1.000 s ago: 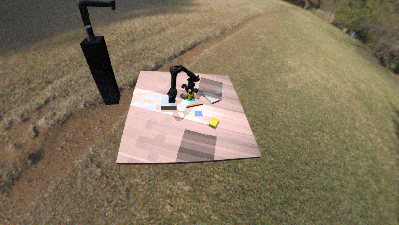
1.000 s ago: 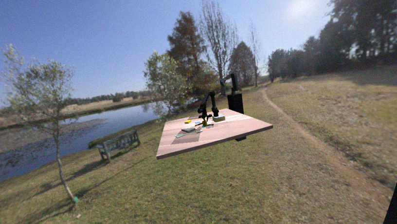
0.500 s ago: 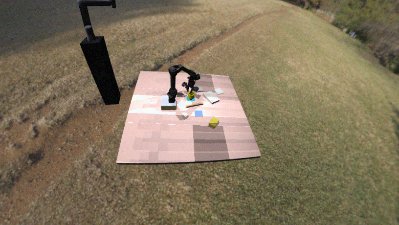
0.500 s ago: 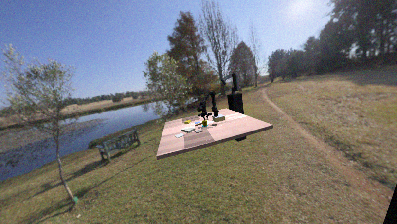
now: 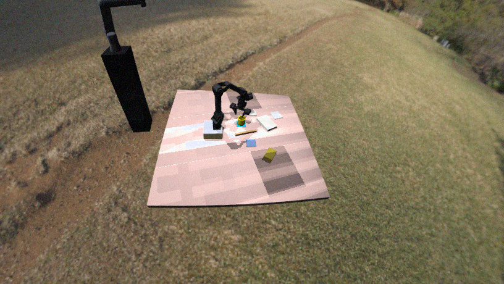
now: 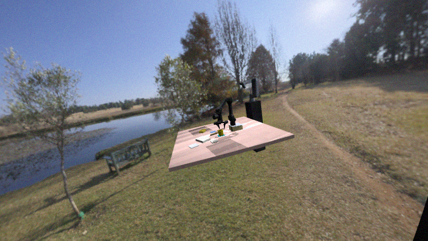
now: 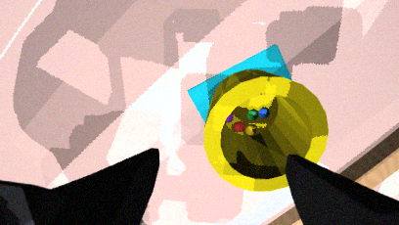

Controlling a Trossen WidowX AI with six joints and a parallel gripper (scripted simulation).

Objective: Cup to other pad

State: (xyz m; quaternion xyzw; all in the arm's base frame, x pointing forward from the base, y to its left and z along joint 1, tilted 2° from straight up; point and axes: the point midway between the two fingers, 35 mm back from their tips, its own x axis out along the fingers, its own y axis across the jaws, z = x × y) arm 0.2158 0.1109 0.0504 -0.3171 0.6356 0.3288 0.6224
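Observation:
The yellow cup (image 5: 241,121) (image 6: 221,132) (image 7: 288,127) stands upright on the cyan pad (image 5: 238,124) (image 6: 222,135) (image 7: 271,58). Several marbles, among them a green marble (image 7: 252,114), a blue marble (image 7: 264,112) and a red marble (image 7: 239,126), lie inside it. My gripper (image 5: 239,113) (image 6: 222,127) (image 7: 222,159) is open and empty, its tips above the cup's rim. In the wrist view one fingertip overlaps the rim and the other is left of the cup. The blue pad (image 5: 251,143) (image 6: 212,132) is bare.
A wooden stick (image 5: 246,132) lies between the pads. A pale book-like slab (image 5: 266,123) (image 6: 202,139), a thin pale tile (image 5: 276,115) (image 6: 193,145) and a small pale piece (image 5: 252,113) (image 6: 214,141) lie nearby. A yellow block (image 5: 269,155) (image 6: 202,131) lies beyond the blue pad.

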